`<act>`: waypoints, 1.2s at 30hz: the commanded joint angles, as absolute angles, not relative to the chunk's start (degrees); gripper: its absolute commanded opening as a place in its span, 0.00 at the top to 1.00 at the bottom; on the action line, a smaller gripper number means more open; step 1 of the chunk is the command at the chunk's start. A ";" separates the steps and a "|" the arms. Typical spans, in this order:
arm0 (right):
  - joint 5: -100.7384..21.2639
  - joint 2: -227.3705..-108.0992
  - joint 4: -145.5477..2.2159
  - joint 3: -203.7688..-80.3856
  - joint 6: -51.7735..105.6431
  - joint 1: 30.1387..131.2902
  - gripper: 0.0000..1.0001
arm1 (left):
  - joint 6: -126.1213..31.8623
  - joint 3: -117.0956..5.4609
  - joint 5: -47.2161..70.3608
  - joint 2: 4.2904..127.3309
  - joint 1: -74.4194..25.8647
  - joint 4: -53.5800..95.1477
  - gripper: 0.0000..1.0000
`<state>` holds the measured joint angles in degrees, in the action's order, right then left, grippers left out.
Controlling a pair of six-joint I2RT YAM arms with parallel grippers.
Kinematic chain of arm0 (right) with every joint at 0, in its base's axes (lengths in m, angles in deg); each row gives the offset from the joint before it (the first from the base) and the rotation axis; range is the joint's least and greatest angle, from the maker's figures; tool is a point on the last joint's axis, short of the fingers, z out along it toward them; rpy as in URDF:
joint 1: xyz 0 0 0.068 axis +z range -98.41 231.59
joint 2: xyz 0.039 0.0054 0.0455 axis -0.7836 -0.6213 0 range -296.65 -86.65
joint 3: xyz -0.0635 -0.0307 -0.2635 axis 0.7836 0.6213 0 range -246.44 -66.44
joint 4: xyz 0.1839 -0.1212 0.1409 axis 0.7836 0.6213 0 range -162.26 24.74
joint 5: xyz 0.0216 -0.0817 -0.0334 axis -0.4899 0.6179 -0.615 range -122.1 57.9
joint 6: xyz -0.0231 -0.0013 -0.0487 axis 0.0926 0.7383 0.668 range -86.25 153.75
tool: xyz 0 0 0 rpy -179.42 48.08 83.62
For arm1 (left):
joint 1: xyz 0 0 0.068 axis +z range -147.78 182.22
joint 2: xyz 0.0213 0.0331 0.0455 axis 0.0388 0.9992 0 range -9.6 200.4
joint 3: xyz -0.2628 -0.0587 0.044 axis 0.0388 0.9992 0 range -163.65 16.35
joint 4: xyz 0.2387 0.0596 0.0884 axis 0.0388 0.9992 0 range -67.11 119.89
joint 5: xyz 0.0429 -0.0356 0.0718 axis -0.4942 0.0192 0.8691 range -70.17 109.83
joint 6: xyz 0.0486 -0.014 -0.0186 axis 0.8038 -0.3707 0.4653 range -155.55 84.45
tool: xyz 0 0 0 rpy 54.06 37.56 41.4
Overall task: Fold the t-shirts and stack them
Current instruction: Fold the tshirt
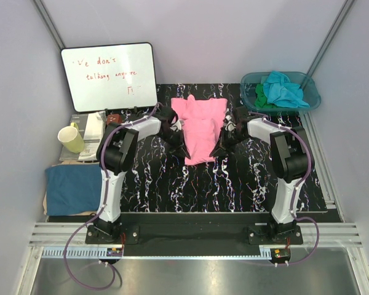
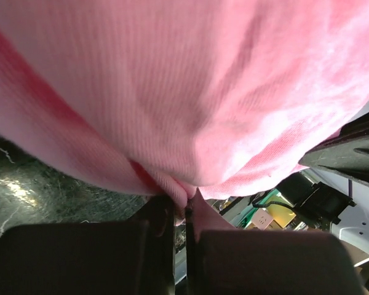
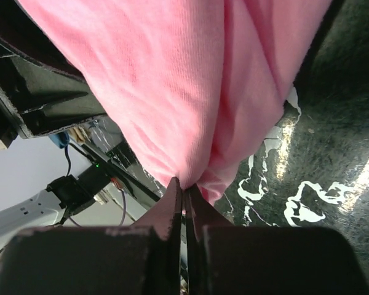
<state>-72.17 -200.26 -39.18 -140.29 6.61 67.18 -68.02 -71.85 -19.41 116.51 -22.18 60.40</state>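
looking at the pink t-shirt lying in the upper middle of the frame on the marbled table, folded in to a longish strip by the look of it, narrower end pointing down the frame. dealing with soft, light, floppy knit here, so sagging from wherever pinched and draping instead of holding any shape; not slippery, not fragile. best taking hold at the two side edges near the lower end, one pinch per side, for lifting evenly.

left gripper clamping tight on a fold of pink at the shirt's lower left edge, right gripper doing the same at the lower right edge, with cloth bunching straight out of both pinches and filling the wrist views. maybe catching more than one layer, hard telling that close up.

also spotting turquoise and green shirts piled in the teal basin upper right, and a dark blue shirt lying at the left edge.
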 commanded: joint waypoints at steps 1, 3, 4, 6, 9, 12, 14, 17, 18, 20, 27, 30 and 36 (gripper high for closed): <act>-73.94 -198.72 -37.38 -139.57 6.59 67.41 1.00 | -67.54 -72.24 -17.35 114.08 -21.95 61.90 1.00; -73.76 -198.10 -35.88 -139.04 7.38 67.41 1.00 | -67.19 -71.28 -16.99 113.10 -21.95 62.79 1.00; -73.58 -197.40 -34.74 -138.17 7.56 67.41 1.00 | -67.02 -70.84 -17.08 112.06 -21.95 63.31 1.00; -73.06 -196.43 -33.51 -137.20 8.35 67.41 1.00 | -66.75 -68.82 -16.82 110.73 -22.03 63.75 1.00; -72.26 -194.33 -31.84 -134.57 9.14 67.41 1.00 | -66.22 -65.48 -16.20 106.61 -22.04 64.89 1.00; -72.26 -192.48 -30.43 -131.40 9.84 67.49 1.00 | -65.87 -62.23 -15.77 103.19 -22.21 66.22 1.00; -72.88 -188.62 -30.51 -130.52 9.76 67.50 1.00 | -65.52 -60.21 -15.15 101.16 -22.39 66.48 1.00; -71.74 -184.04 -28.85 -130.60 9.32 67.50 1.00 | -64.64 -59.59 -13.92 97.73 -22.39 67.97 1.00; -72.00 -183.08 -27.45 -130.78 9.40 67.50 1.00 | -64.47 -59.59 -13.57 96.67 -22.39 68.41 1.00; -73.05 -182.46 -27.17 -129.73 9.32 67.50 1.00 | -64.38 -59.15 -14.00 96.14 -22.48 69.20 0.99; -75.42 -183.85 -27.35 -120.60 10.11 68.02 0.98 | -63.41 -55.11 -12.95 96.66 -24.67 71.23 0.71; -76.48 -185.26 -27.17 -118.66 10.37 68.37 0.92 | -63.06 -53.96 -11.72 96.84 -25.11 72.98 0.49; -72.45 -180.53 -24.89 -119.44 9.32 68.37 0.38 | -62.09 -52.73 -9.44 93.59 -25.20 74.83 0.01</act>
<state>-74.51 -185.70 -27.38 -118.15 9.50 67.99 -63.25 -53.23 -12.09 97.49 -25.07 73.04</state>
